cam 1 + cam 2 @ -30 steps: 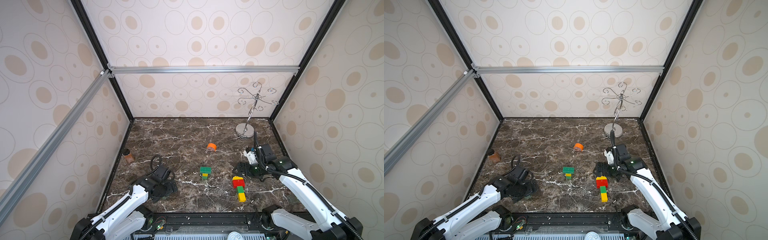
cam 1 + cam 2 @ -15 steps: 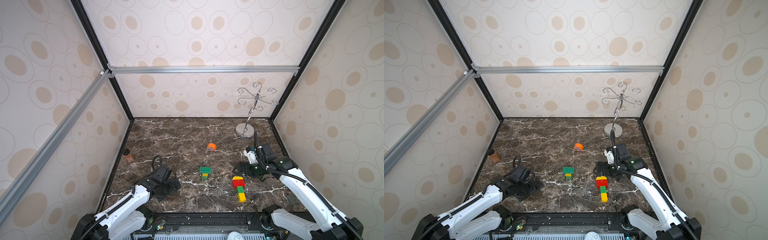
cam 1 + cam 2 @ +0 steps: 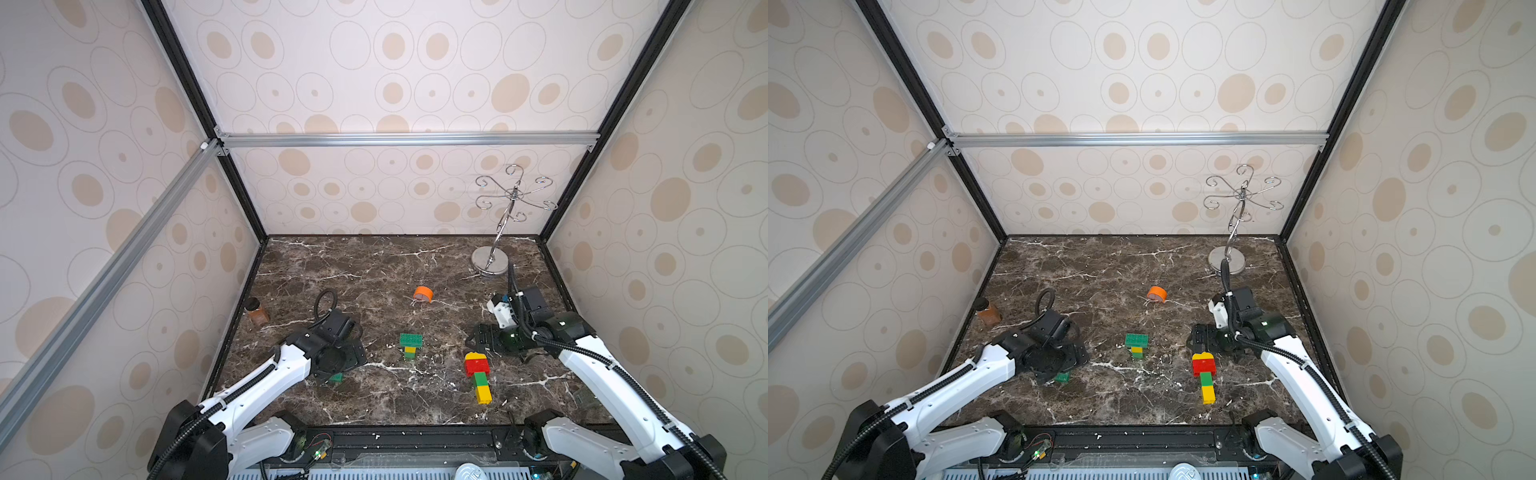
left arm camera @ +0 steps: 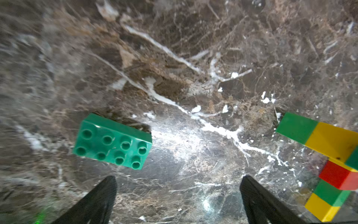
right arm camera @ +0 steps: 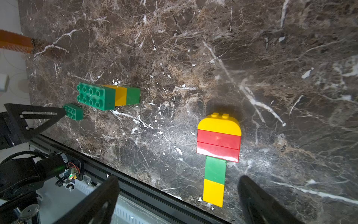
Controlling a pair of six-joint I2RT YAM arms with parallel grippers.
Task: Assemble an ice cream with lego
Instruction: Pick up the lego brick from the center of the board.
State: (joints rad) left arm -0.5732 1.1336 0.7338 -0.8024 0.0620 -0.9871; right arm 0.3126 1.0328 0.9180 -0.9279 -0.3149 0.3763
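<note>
– One loose green brick (image 3: 336, 377), lower left of centre in a top view, just beside our left gripper (image 4: 179, 178); jaws apart, empty.
– Long axis along our jaw line, offset sideways. The right arm (image 3: 602, 374) is farther.

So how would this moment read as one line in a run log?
left fingers: open, empty, near loose green brick | right fingers: open, empty, near lying ice-cream stack | orange tape roll: apart

White arms (image 3: 270, 374), ribbed black cables (image 3: 857, 441), black left tool (image 4: 178, 178) and right tool (image 5: 178, 177).
</note>
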